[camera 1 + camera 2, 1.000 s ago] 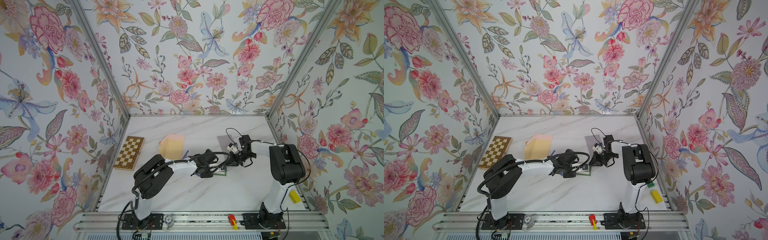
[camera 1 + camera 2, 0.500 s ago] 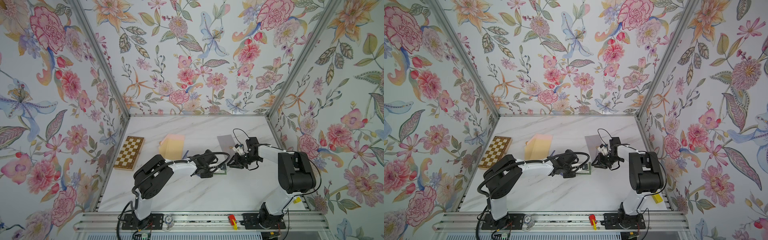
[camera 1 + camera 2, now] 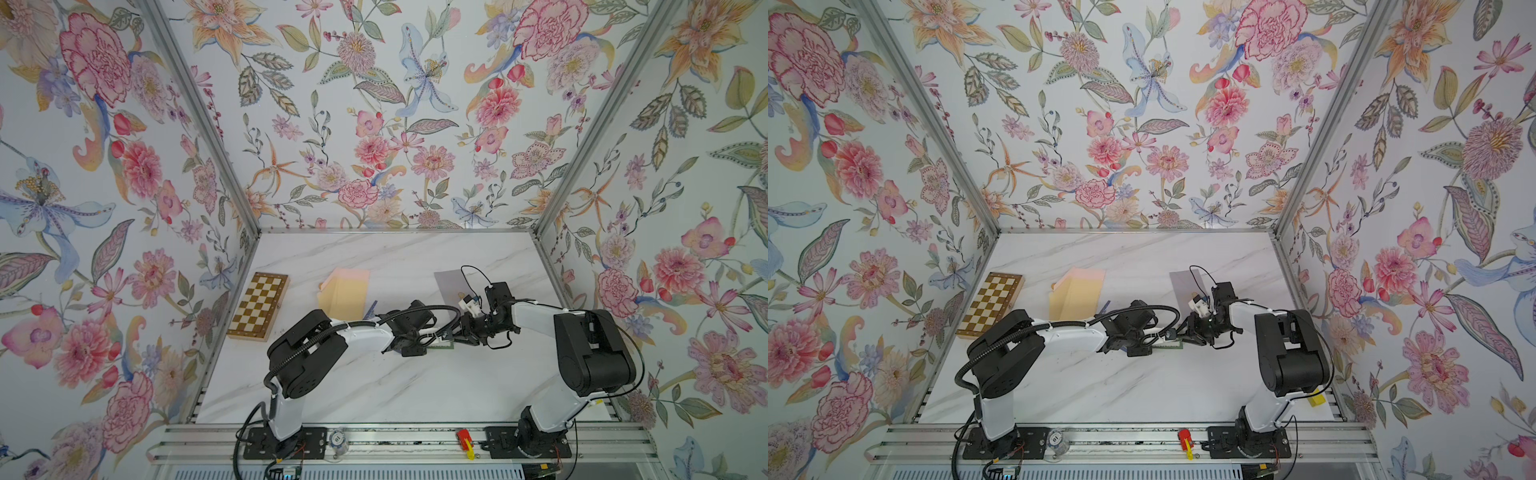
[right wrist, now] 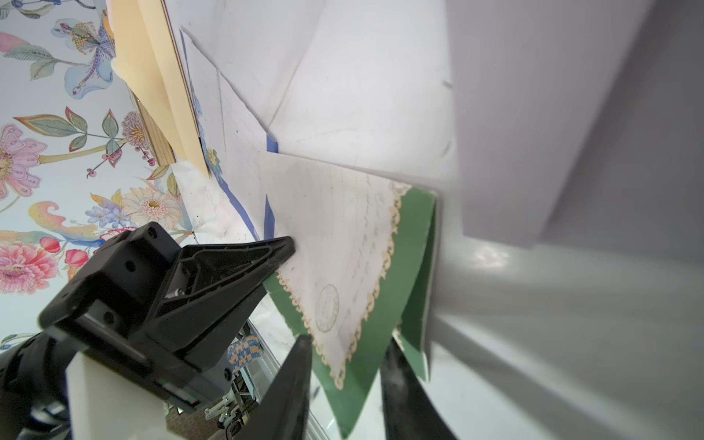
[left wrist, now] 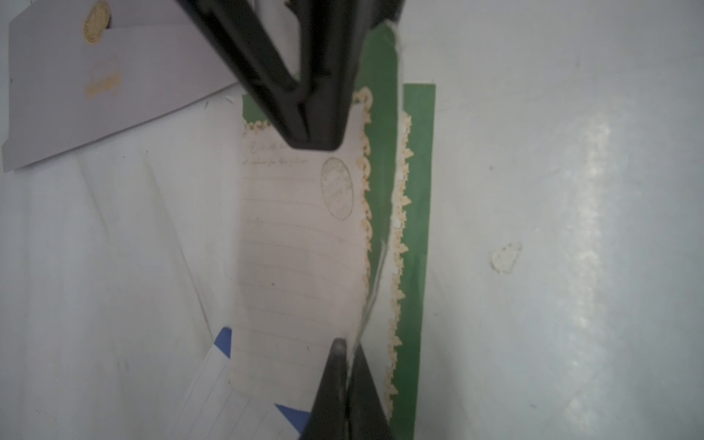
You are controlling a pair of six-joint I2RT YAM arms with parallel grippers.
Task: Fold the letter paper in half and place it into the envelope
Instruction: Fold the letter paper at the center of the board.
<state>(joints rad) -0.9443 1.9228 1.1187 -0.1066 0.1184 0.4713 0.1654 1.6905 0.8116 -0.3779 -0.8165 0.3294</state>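
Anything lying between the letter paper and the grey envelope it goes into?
No loose object: bare table separates the letter paper from the grey envelope. Only the right gripper, fingers apart around the paper's corner, sits at the envelope-side end.

Both top views are bright, evenly lit and sharp, with only soft shadows on the tabletop point(image 3: 374, 382). The wrist views look softer; glare streaks the tabletop, and the nearest fingers point(image 4: 404, 400) blur.

Parted right gripper point(image 4: 347, 341) around letter paper point(image 4: 335, 236) corner
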